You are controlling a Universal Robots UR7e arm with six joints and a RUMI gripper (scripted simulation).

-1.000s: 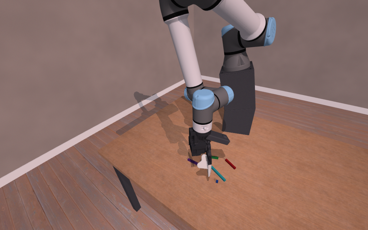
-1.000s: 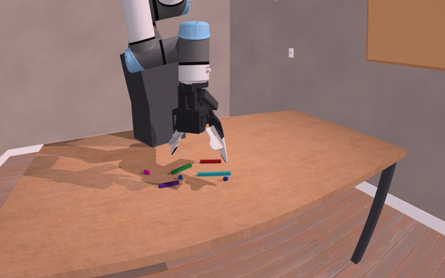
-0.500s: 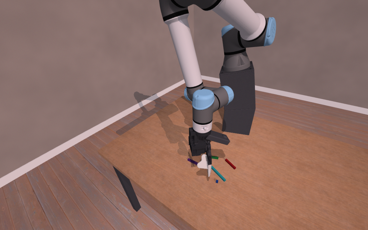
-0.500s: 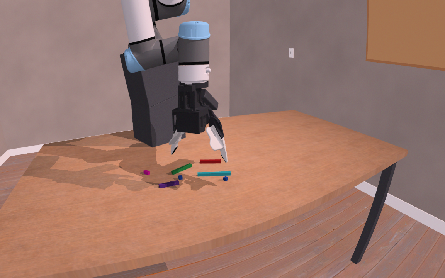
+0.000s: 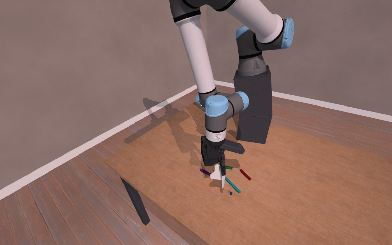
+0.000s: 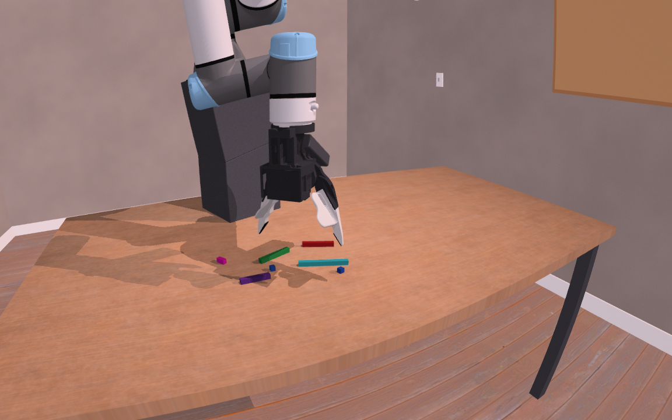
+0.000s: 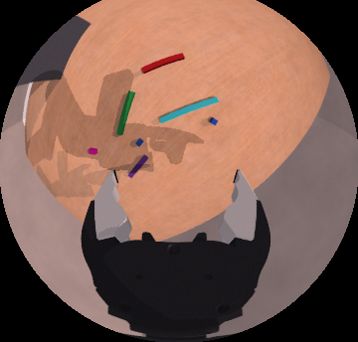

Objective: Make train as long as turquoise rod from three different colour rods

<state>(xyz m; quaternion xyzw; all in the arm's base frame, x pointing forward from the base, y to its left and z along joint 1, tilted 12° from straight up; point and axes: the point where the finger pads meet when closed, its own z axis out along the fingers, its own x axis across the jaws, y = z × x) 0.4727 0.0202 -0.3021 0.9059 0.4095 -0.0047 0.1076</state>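
Observation:
The turquoise rod [image 5: 232, 185] [image 6: 323, 262] [image 7: 189, 109] lies flat. One blue rod [image 5: 230, 193] [image 6: 340, 269] [image 7: 213, 120] lies close beside its one end. The red rod [image 5: 245, 174] [image 6: 318, 244] [image 7: 162, 63] lies behind it. The green rod [image 5: 228, 167] [image 6: 274, 255] [image 7: 125, 113] lies apart at an angle. A second blue rod [image 6: 272, 268] [image 7: 139, 142] lies between the green and the purple rod [image 5: 205, 172] [image 6: 255, 278] [image 7: 138, 166]. The magenta rod [image 6: 221, 259] [image 7: 92, 151] lies off to the side. No rods touch. My gripper [image 6: 301, 239] [image 7: 175, 171] is open and empty, above the rods.
The wooden table [image 5: 313, 195] [image 6: 458, 234] [image 7: 249, 49] bears all the rods. The dark robot pedestal [image 5: 254, 106] [image 6: 234, 156] stands at its back edge. The arm's shadow falls over the green, purple and magenta rods' area.

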